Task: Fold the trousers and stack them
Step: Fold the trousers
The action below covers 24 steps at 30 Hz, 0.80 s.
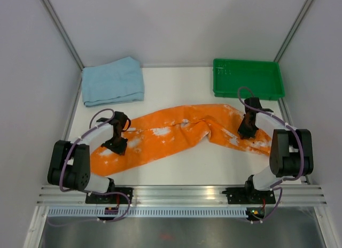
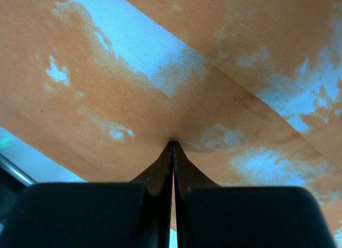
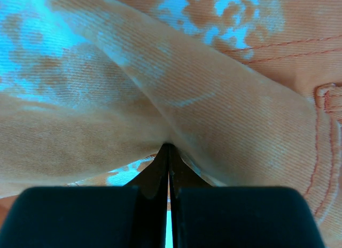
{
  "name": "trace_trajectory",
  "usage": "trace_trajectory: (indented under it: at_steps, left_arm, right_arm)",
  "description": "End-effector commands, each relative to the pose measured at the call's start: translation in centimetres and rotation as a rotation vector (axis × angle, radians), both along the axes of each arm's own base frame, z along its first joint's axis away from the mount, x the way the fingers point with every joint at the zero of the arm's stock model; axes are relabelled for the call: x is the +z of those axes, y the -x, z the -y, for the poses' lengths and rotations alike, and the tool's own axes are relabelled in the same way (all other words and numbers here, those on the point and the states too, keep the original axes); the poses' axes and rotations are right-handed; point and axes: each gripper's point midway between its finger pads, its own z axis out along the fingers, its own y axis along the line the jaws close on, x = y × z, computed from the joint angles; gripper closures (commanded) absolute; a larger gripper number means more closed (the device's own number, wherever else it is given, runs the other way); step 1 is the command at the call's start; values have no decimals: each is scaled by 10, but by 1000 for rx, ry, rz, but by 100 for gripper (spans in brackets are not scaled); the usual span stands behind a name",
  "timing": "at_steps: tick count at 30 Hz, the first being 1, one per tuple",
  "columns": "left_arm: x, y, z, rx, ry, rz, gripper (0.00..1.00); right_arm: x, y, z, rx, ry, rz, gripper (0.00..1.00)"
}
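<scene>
Orange trousers with white bleach patches (image 1: 176, 133) lie stretched across the table from front left to right. My left gripper (image 1: 115, 145) is shut on the trousers' cloth near their left end; in the left wrist view the fingertips (image 2: 172, 146) pinch a fold of the orange cloth (image 2: 214, 87). My right gripper (image 1: 246, 131) is shut on the cloth near the right, waist end; in the right wrist view the fingertips (image 3: 168, 147) pinch a fold (image 3: 214, 125) beside a seam and pocket stitching. A folded light blue garment (image 1: 113, 81) lies at the back left.
A green tray (image 1: 247, 77) stands at the back right corner. White walls enclose the table on the left, back and right. An aluminium rail (image 1: 181, 193) runs along the near edge.
</scene>
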Motion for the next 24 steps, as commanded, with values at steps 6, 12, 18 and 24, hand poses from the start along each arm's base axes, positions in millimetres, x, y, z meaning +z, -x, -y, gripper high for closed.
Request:
trace_trajectory:
  at_steps: [6, 12, 18, 24]
  left_arm:
    - [-24, -34, -37, 49, -107, 16, 98]
    - [-25, -78, -50, -91, -130, 29, 98]
    - [-21, -116, -51, -213, -129, 51, 98]
    - [-13, -165, -44, -385, -41, 149, 98]
  right_arm:
    - [-27, -11, 35, -50, 105, -11, 100]
    - [-25, -39, 55, -85, 115, 25, 100]
    - [-16, -73, 58, -85, 99, 89, 100]
    - [-12, -90, 53, -79, 60, 118, 100]
